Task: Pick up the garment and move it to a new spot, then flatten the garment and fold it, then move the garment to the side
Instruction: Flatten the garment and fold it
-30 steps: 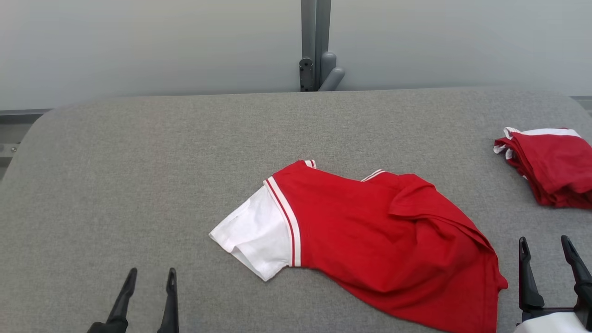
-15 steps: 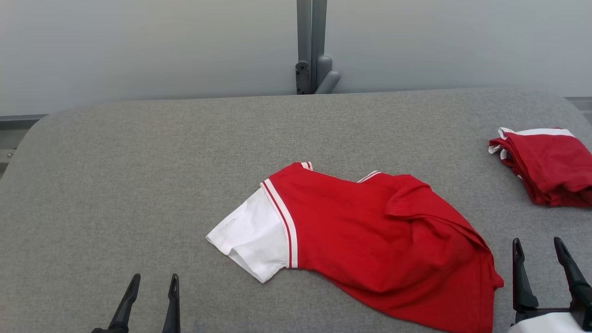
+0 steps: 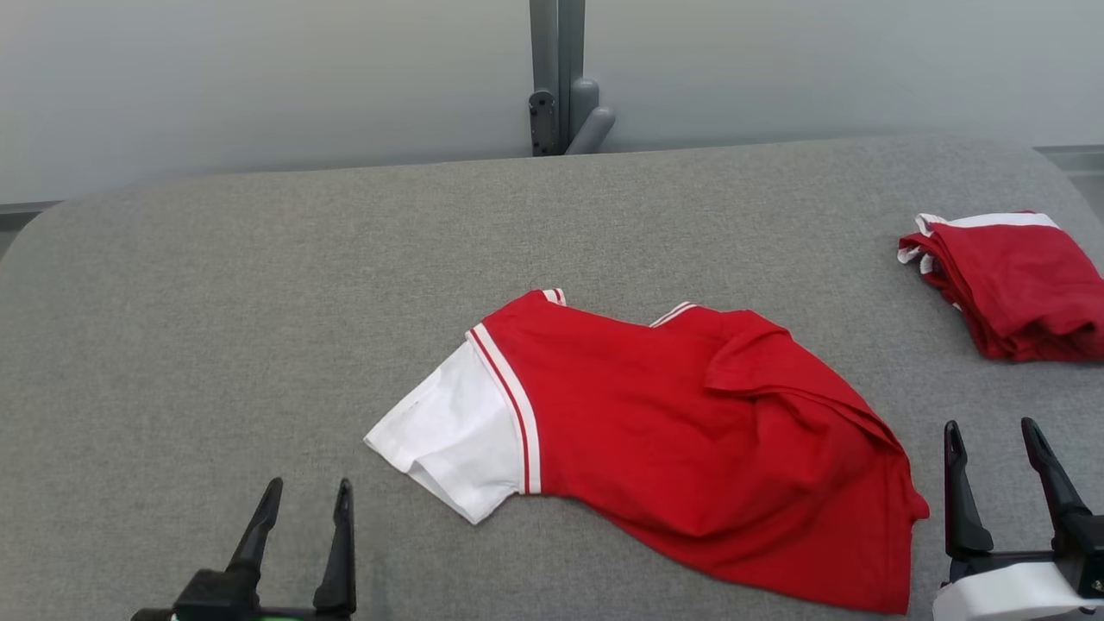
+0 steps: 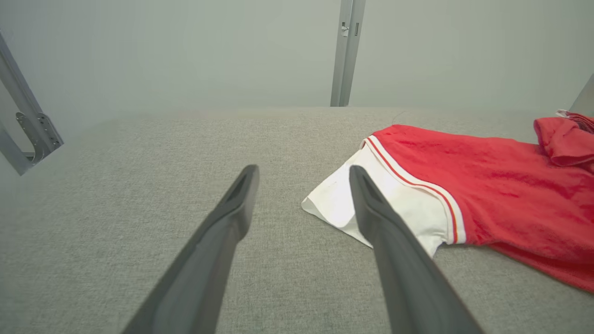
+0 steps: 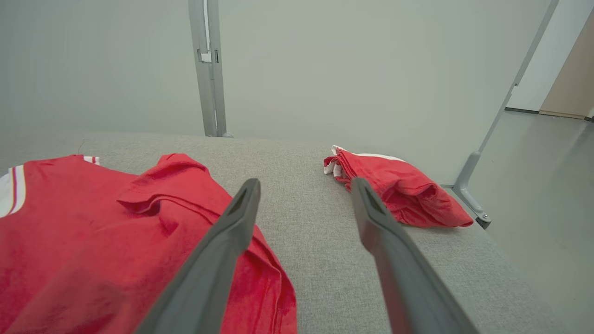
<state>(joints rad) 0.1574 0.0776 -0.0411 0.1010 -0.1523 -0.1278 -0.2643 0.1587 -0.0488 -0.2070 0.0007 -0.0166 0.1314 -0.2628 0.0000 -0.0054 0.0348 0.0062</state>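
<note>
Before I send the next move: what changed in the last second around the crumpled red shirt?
The head camera turned, sliding the whole picture left. Against that, the left gripper edged forward, toward the white sleeve of the crumpled red shirt. Nothing was gripped or released. Unchanged: both grippers open, the right gripper beside the shirt, the folded red garment on the grey padded table.

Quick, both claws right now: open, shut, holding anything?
Left claw: open, holding nothing.
Right claw: open, holding nothing; the red shirt lies on the table, touched by neither.
</note>
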